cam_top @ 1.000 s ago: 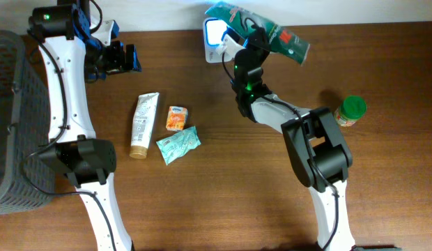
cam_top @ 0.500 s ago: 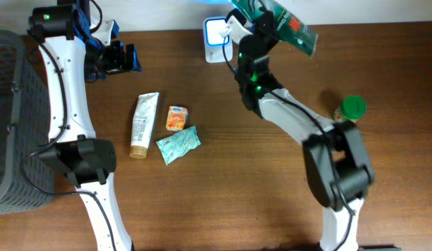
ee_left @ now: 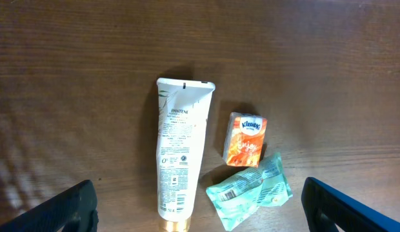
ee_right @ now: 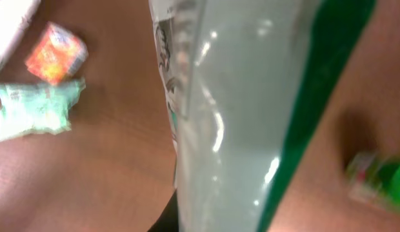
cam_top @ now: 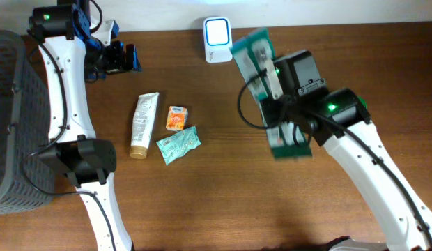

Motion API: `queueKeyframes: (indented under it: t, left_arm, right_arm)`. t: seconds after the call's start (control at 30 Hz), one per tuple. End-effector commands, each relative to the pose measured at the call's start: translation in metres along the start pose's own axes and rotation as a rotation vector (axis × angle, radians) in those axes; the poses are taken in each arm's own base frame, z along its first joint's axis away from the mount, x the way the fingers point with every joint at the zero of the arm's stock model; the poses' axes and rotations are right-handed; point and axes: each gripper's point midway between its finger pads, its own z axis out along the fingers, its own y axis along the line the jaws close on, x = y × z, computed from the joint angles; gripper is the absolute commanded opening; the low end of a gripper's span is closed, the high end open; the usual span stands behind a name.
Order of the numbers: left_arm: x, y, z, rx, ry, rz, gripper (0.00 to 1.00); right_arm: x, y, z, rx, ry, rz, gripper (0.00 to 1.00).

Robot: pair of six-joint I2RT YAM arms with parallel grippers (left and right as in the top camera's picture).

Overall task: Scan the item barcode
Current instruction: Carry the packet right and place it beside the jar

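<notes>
Packet (cam_top: 252,50) check: the long green-and-teal packet is up off the table (cam_top: 216,209), clamped in the right gripper (cam_top: 273,82), whose jaws are closed on its upper half. From overhead it runs lengthwise, from just right of and below the scanner (cam_top: 217,31) down toward the middle of the wood. Its top corner is close to the scanner's lit face but not covering it. The scanner sits right at the table's back edge.

On the right wrist cam the packet (ee_right: 239,96) fills most of the frame. It's blurry, with a pale face and a green strip down its right edge, and I can't make out the fingers there. There's also a green object (ee_right: 380,183) at lower right, too blurred to tell what it is.

The left gripper (cam_top: 125,59) is parked at the back left with its jaws spread wide and nothing in them. Its dark fingers (ee_left: 64,209) show only at the bottom corners of its own view.

Room-wise, the tube (ee_left: 180,154), tissue pack (ee_left: 245,138) and small pouch (ee_left: 251,190) are bunched left of centre, the pouch just beside the tissue pack. A bare strip of wood separates that bunch from the hanging packet, and the front half of the table is bare too. The basket (cam_top: 10,118) lines the left edge.
</notes>
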Motion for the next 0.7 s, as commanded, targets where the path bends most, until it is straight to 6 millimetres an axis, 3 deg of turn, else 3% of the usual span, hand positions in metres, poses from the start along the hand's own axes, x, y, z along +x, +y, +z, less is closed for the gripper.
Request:
queueKeyframes:
  t: [0.0,0.13,0.2,0.37,0.6,0.67]
  left_arm:
    - [-0.003,-0.003,-0.015,-0.005,-0.039,0.014,0.99]
    - [-0.003,-0.002,-0.015,-0.005,-0.038,0.013,0.99]
    - [-0.003,-0.002,-0.015,-0.005,-0.039,0.013,0.99]
    - [-0.003,-0.002,-0.015,-0.005,-0.039,0.013,0.99]
    - [-0.003,-0.002,-0.015,-0.005,-0.038,0.014,0.99]
    - [-0.003,-0.002,-0.015,-0.005,-0.038,0.014,0.99]
  right_arm:
    - [0.044,-0.019,0.022,-0.012,0.165,0.176,0.04]
    - [0.107,-0.065,0.053,0.033,0.321,0.34,0.04]
    - [0.125,-0.097,0.059,0.079,0.334,0.489,0.04]
    - [0.128,-0.175,0.051,0.139,0.205,0.768,0.04]
    - [0.124,-0.235,0.033,0.047,-0.002,1.009,0.04]
    - [0.142,-0.261,0.021,0.083,-0.031,1.095,0.04]
